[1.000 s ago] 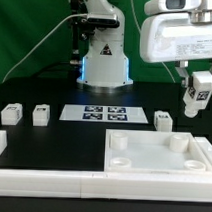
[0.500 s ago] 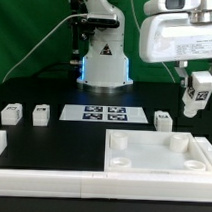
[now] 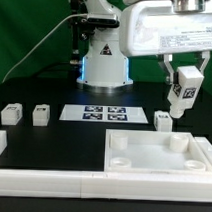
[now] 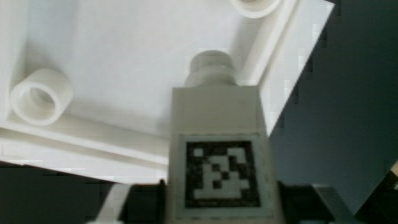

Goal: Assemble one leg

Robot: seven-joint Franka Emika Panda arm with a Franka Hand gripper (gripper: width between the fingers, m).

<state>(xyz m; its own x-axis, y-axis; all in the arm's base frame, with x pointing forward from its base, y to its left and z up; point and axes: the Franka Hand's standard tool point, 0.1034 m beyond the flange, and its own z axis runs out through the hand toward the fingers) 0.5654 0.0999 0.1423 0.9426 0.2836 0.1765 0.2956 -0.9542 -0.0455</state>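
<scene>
Step in hand: carrying the leg to its mount. The claw point(image 3: 183, 79) is clamped on the leg point(image 3: 184, 97), which is held slightly tilted in the air, clear of the counter point(image 3: 52, 142), with its peg end toward the tabletop point(image 3: 157, 158). Next move: align the peg over a corner socket point(image 4: 45, 95), set it upright, then lower it.

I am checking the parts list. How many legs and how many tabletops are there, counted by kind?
Loose legs: 3
Held leg, in the gripper: 1
Tabletop: 1
Total: 5
</scene>
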